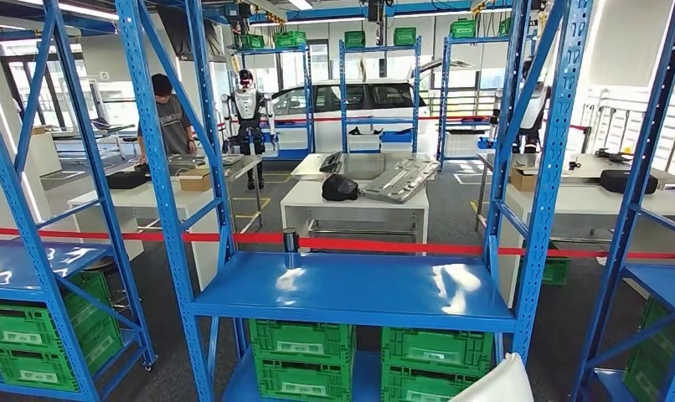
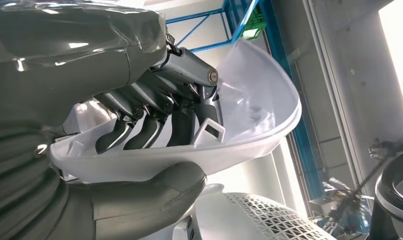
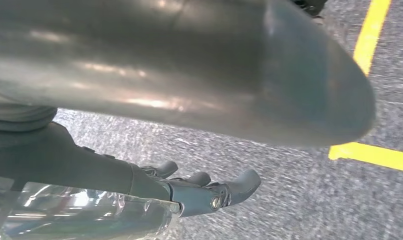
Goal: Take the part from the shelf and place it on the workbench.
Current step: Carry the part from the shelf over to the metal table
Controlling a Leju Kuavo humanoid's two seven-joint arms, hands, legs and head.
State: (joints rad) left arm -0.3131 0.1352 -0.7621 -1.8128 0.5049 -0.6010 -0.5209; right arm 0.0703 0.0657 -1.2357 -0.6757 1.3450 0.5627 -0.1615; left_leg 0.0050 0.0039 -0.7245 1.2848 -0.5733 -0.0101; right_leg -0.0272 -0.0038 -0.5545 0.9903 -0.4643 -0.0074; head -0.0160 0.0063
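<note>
— Close at the left wrist, what is being held, and how?

— A white plastic shell (image 2: 229, 130) is clasped by the left hand (image 2: 154, 145): the dark fingers (image 2: 149, 131) are curled inside its hollow, and the thick thumb (image 2: 154, 187) is pressed against the outer wall from the other side. The rim is pinched that way presumably because a thin curved piece offers no other purchase. This is taken to be the part named in the task, so it is off the shelf and in the hand.

— And the right hand?

— The right hand (image 3: 199, 187) is seen hanging over grey floor beside a yellow line (image 3: 372, 155), with its fingers loosely extended and nothing between them. It is judged to be kept low because it is not needed for so light a load.

— What is seen from the head?

— A white corner of the shell is caught at the lower edge. Just beyond it, the blue shelf (image 1: 351, 289) is bare, with green crates (image 1: 305, 356) stored beneath. Behind a red tape (image 1: 384, 245), a white workbench (image 1: 351, 205) is set, already carrying a dark object and a grey metal panel (image 1: 401, 180).

— Further off?

— A person (image 1: 171, 117) is standing at another bench, and a white car is parked at the back.
</note>
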